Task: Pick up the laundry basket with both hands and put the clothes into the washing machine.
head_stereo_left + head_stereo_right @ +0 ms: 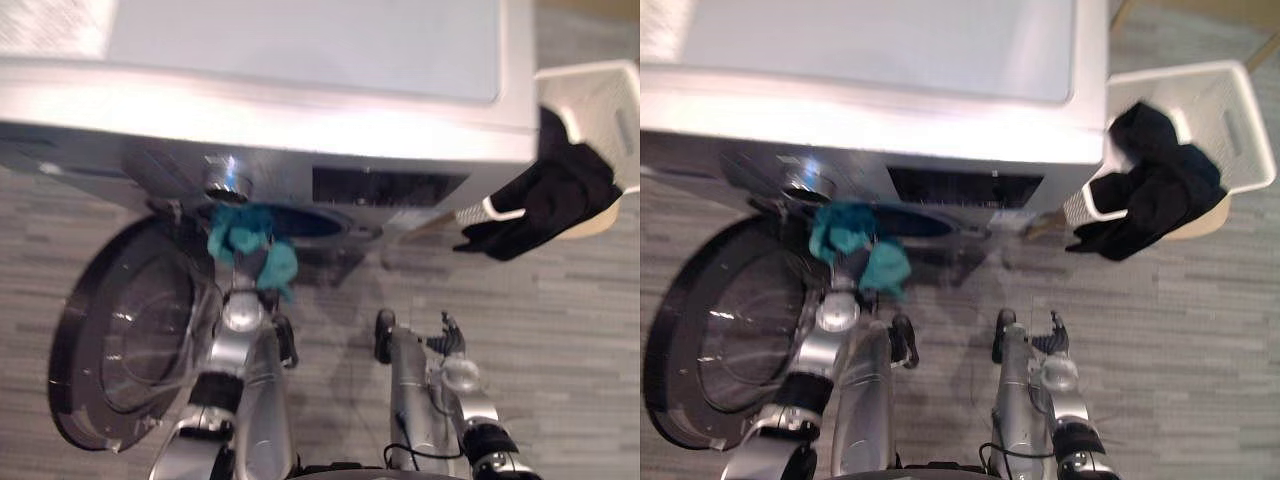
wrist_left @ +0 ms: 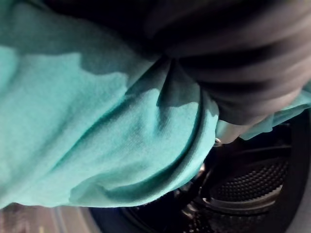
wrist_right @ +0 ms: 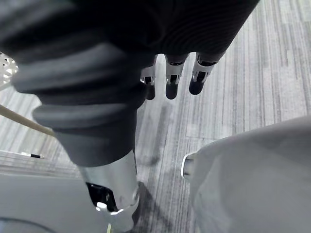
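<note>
At the mouth of the washing machine (image 1: 300, 90), left hand (image 2: 233, 73) grips teal cloth (image 1: 245, 245); right hand (image 3: 170, 73) hangs slack before it

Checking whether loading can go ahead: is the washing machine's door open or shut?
Open: the round door is swung out left of the drum opening, where teal cloth hangs.

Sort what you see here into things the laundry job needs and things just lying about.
Needed for the job:
washer and its open door
teal cloth at the drum mouth, with the left hand
basket
black clothes hanging over its rim
right hand, idle, open

Just lying about:
tan thing under the basket
carpet
</note>
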Robot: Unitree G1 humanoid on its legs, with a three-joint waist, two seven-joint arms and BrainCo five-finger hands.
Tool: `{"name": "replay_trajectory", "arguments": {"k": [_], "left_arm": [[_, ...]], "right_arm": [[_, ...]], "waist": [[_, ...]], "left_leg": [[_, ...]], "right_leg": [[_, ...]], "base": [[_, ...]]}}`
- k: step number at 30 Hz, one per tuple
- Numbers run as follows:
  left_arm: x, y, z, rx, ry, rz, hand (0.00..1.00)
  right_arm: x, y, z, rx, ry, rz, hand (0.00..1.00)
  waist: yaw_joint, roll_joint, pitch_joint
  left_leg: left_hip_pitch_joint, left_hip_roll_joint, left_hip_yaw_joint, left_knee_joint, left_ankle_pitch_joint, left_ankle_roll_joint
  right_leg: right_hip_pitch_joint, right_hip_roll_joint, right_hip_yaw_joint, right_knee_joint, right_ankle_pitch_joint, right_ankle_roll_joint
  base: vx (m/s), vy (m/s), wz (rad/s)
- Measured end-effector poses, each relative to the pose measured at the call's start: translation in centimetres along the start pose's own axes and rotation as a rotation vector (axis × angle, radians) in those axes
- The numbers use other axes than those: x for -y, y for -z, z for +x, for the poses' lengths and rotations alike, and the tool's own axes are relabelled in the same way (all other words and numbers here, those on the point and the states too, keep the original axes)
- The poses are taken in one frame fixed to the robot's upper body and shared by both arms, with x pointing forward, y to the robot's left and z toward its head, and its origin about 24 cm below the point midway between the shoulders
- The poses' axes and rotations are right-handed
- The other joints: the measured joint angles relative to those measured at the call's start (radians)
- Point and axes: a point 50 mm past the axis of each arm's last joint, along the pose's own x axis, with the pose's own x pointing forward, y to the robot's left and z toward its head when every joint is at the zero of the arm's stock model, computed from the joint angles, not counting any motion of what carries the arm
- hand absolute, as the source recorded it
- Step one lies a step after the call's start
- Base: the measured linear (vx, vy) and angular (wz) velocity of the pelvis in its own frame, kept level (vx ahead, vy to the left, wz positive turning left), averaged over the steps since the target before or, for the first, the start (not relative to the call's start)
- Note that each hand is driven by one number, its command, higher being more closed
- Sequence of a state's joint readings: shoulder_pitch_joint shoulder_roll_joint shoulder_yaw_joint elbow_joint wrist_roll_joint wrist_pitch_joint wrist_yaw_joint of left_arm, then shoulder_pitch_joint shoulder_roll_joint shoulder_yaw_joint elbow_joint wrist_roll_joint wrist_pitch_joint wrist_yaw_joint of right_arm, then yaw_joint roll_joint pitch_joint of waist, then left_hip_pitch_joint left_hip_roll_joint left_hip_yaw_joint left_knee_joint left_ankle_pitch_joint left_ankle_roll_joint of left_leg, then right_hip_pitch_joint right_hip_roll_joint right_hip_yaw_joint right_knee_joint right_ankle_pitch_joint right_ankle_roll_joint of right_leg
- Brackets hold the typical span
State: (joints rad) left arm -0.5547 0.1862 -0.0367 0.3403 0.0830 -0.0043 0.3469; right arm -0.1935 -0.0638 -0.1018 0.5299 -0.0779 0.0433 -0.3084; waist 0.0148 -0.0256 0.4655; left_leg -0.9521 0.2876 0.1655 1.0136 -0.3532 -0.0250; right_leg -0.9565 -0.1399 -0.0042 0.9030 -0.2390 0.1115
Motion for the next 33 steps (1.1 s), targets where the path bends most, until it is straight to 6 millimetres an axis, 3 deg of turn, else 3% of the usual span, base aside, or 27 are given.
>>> {"name": "replay_trajectory", "arguments": {"k": [2,3,5,8,12,13,21,33], "left_arm": [[-1.5,-4.8,2.3,0.169,-0.085,0.011,1.0],[-1.9,-5.9,2.8,0.205,-0.102,0.016,1.0],[-3.3,-10.3,4.6,0.337,-0.182,0.066,1.0],[-4.8,-14.8,5.6,0.472,-0.292,0.145,1.0],[-5.9,-18.0,6.4,0.548,-0.403,0.248,1.0],[-5.9,-18.8,6.7,0.558,-0.421,0.276,0.0],[-6.0,-22.0,8.8,0.536,-0.446,0.346,0.0],[-4.9,-20.9,9.9,0.438,-0.259,0.388,0.0]], "right_arm": [[-0.1,-2.6,0.0,0.107,0.024,0.05,0.0],[0.0,-3.2,0.0,0.136,0.03,0.059,0.0],[0.3,-5.2,-0.1,0.232,0.049,0.09,0.0],[0.7,-6.4,-0.3,0.301,0.074,0.119,0.0],[1.1,-7.9,-0.6,0.393,0.081,0.171,0.0],[1.2,-8.2,-0.8,0.413,0.082,0.177,0.0],[1.6,-9.8,-1.3,0.517,0.078,0.218,0.0],[2.0,-9.7,-1.1,0.501,0.049,0.221,0.0]], "waist": [[-0.001,-0.004,0.012],[-0.003,-0.009,0.017],[-0.003,-0.025,0.035],[-0.012,-0.043,0.044],[-0.028,-0.048,0.046],[-0.03,-0.055,0.049],[-0.056,-0.075,0.054],[-0.052,-0.076,0.053]], "left_leg": [[-0.147,0.015,-0.026,0.096,-0.012,0.008],[-0.174,0.018,-0.03,0.116,-0.015,0.008],[-0.275,0.029,-0.06,0.202,-0.03,0.005],[-0.37,0.042,-0.089,0.28,-0.042,0.004],[-0.455,0.043,-0.118,0.334,-0.043,0.004],[-0.473,0.044,-0.123,0.341,-0.043,0.003],[-0.563,0.043,-0.142,0.386,-0.042,0.003],[-0.568,0.025,-0.176,0.416,-0.036,-0.006]], "right_leg": [[-0.146,0.005,0.003,0.103,-0.023,-0.002],[-0.173,0.005,0.004,0.126,-0.028,-0.004],[-0.268,0.013,0.005,0.216,-0.049,-0.006],[-0.356,0.017,0.0,0.297,-0.069,-0.015],[-0.429,0.018,-0.008,0.353,-0.077,-0.02],[-0.445,0.018,-0.01,0.363,-0.078,-0.021],[-0.52,0.017,-0.022,0.402,-0.079,-0.023],[-0.517,-0.003,-0.035,0.465,-0.107,-0.04]], "base": [[-0.06,-0.067,-0.07],[-0.07,-0.083,-0.04],[-0.07,-0.079,-0.03],[-0.07,-0.062,-0.01],[-0.1,-0.049,0.0],[-0.06,-0.017,0.01],[-0.03,0.0,-0.01],[0.0,-0.017,0.08]]}}
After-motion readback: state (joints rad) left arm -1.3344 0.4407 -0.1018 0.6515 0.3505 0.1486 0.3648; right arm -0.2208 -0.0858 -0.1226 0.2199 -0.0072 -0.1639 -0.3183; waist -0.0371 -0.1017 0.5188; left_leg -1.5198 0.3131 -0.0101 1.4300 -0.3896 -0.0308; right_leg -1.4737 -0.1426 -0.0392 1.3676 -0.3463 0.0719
